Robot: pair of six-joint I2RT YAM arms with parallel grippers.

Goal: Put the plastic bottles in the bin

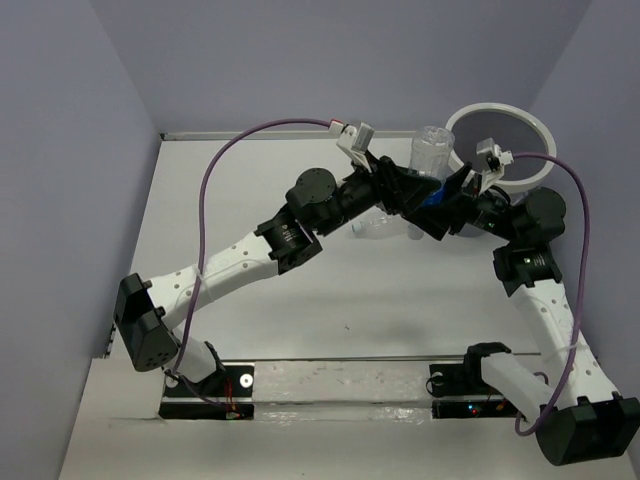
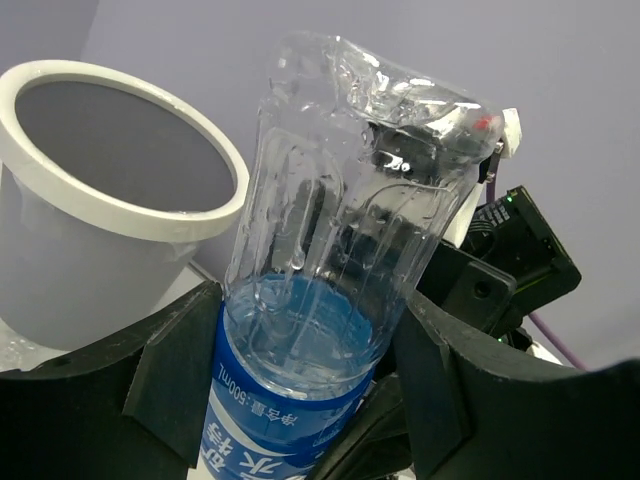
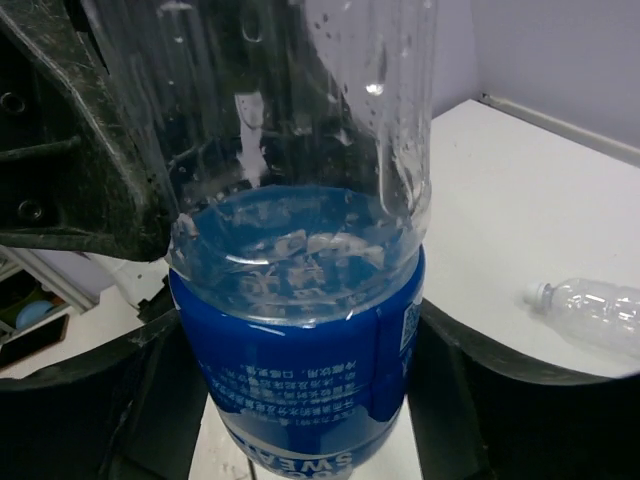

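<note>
While one blue-labelled bottle (image 2: 340, 250) hangs by one bin (image 2: 70, 270), one clear bottle (image 3: 595, 310) lies.

Left arm (image 1: 240, 262) and right arm (image 1: 545, 300) reach forward, wrists meeting. Left fingers (image 2: 170, 380) clamp the bottle (image 2: 340, 200); right fingers (image 3: 490, 410) flank it, contact unclear.

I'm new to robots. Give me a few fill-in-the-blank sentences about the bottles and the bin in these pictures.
1. The raised bottle wears a ____ label.
2. The grey bin has a ____ rim.
3. A second bottle, clear and unlabelled, lies on the table on its ____.

Missing words: blue; white; side.
</note>
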